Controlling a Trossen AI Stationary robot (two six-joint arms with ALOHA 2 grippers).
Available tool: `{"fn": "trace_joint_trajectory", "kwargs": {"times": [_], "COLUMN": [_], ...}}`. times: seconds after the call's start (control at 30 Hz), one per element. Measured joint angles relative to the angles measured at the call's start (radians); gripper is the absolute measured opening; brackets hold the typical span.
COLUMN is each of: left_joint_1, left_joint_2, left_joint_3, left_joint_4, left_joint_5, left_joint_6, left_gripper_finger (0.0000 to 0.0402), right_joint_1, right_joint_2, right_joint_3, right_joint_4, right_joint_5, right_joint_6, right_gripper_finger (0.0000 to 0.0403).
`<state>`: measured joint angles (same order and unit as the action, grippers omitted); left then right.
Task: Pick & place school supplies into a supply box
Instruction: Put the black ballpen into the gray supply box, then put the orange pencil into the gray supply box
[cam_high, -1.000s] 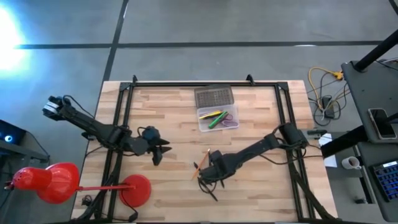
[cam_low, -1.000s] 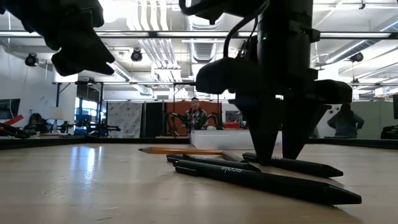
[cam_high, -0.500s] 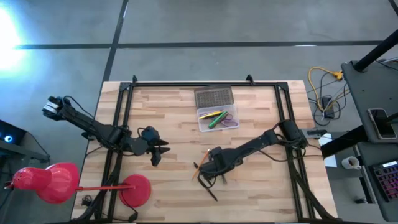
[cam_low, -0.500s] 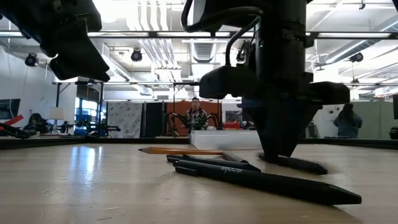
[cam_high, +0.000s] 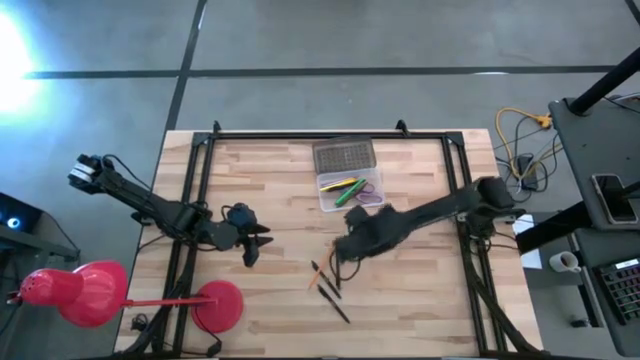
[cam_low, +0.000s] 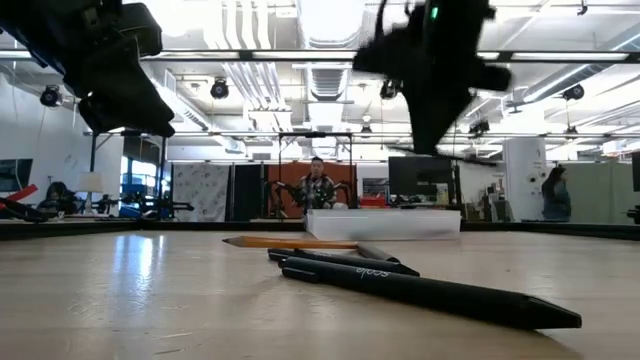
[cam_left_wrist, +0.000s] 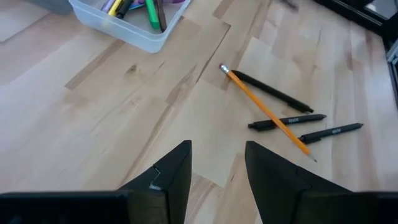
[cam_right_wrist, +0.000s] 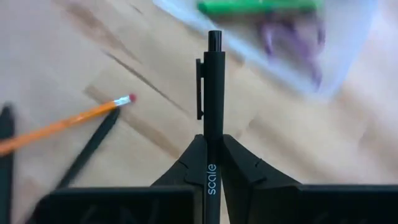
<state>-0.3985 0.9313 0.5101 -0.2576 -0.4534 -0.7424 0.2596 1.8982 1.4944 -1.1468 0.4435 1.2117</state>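
Pale wooden planks made up the surface (cam_high: 280, 190), with the supply box (cam_high: 349, 183) open near its far edge, coloured pens and purple scissors already inside. Above the boards between the box and the loose pens, the right tool (cam_right_wrist: 213, 155) was clenched on a black pen (cam_right_wrist: 211, 118), its length jutting forward. With so much overhang, the pen might catch the box wall and pivot loose. An orange pencil (cam_left_wrist: 267, 112) and three dark pens (cam_left_wrist: 286, 121) remained on the surface. Parked well aside, the left tool (cam_left_wrist: 217, 168) hung released.
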Motion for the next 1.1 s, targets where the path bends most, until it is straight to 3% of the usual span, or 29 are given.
{"fn": "trace_joint_trajectory", "kwargs": {"times": [0.2, 0.37, 0.53, 0.63, 0.77, 0.97, 1.1], "left_joint_1": [0.001, 0.001, 0.002, 0.005, 0.024, 0.052, 0.074], "left_joint_2": [0.010, 0.032, 0.061, 0.088, 0.139, 0.250, 0.320], "left_joint_3": [-0.001, 0.000, 0.000, 0.000, 0.008, 0.073, 0.147], "left_joint_4": [0.036, 0.082, 0.104, 0.139, 0.182, 0.211, 0.210], "left_joint_5": [-0.025, -0.053, -0.118, -0.189, -0.215, -0.215, -0.216], "left_joint_6": [-0.018, -0.104, -0.217, -0.362, -0.452, -0.472, -0.424], "left_gripper_finger": [0.0134, 0.0134, 0.0134, 0.0134, 0.0134, 0.0134, 0.0134], "right_joint_1": [-0.154, -0.327, -0.446, -0.477, -0.493, -0.496, -0.497], "right_joint_2": [-0.115, -0.106, -0.083, -0.052, -0.027, -0.023, -0.027], "right_joint_3": [-0.005, -0.013, -0.011, -0.017, -0.028, -0.037, -0.033], "right_joint_4": [0.017, 0.056, 0.119, 0.137, 0.195, 0.350, 0.350], "right_joint_5": [0.009, -0.006, -0.140, -0.214, -0.228, -0.240, -0.240], "right_joint_6": [-0.558, -0.922, -1.249, -1.323, -1.379, -1.403, -1.405], "right_gripper_finger": [0.0014, 0.0014, 0.0014, 0.0021, 0.0057, 0.0117, 0.0154]}}
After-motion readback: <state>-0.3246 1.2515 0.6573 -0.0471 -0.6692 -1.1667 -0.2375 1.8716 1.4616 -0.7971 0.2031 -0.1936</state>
